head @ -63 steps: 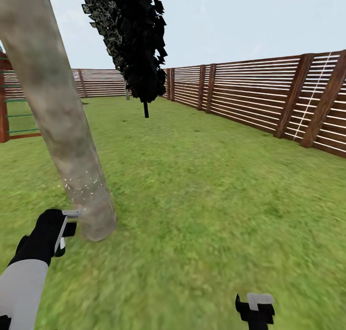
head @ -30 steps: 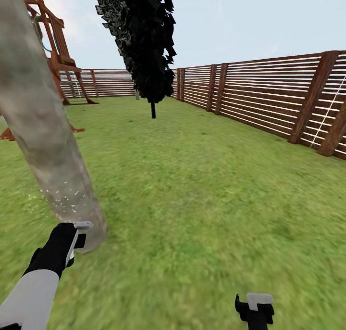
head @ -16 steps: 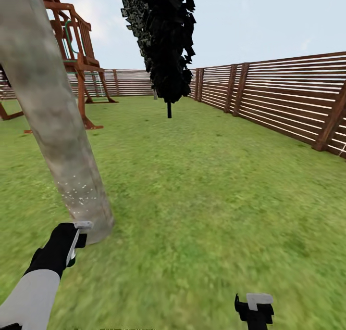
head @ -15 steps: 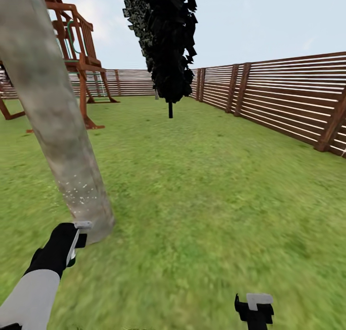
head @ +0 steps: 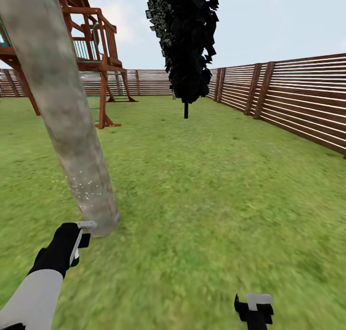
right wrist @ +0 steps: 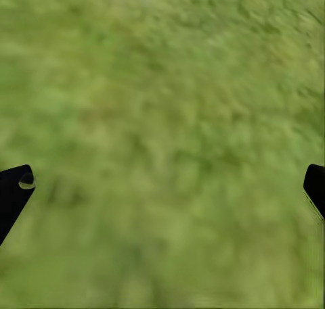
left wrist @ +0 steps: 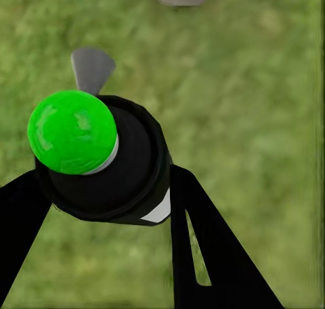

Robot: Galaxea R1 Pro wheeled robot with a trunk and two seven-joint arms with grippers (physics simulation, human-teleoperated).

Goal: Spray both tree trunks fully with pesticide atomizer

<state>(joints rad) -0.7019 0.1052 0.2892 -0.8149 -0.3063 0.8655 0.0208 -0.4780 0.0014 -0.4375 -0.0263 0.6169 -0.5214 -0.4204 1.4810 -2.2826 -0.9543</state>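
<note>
The left tool (head: 72, 243) is clamped on the pesticide atomizer (left wrist: 101, 160), which sits between its two dark fingers in the left wrist view, bottle body dark with a bright green round end toward the camera and a grey trigger piece beyond it. In the head view the pale gripper bracket pokes out at the top of the tool, just beside the foot of the tree trunk (head: 72, 123). The trunk lies ahead of the left tool and slightly to its right, very near, with a scatter of pale specks on the bark just above the nozzle's level. The trunk's long axis runs from the grass (head: 206, 190) up and away to the left in the head view, leaning because of the camera's tilt rather than clearly its own. The atomizer's long axis appears to run roughly along the tool's fingers, with the spray head aimed forward at the trunk's base; the nozzle tip itself is too small to make out. The left arm is plainly the nearer one; the right tool (head: 255, 310) hangs low over bare grass well apart from the trunk, its fingers spread wide and empty in the right wrist view. Covering the higher bark would likely call for raising the aim along that axis.
</note>
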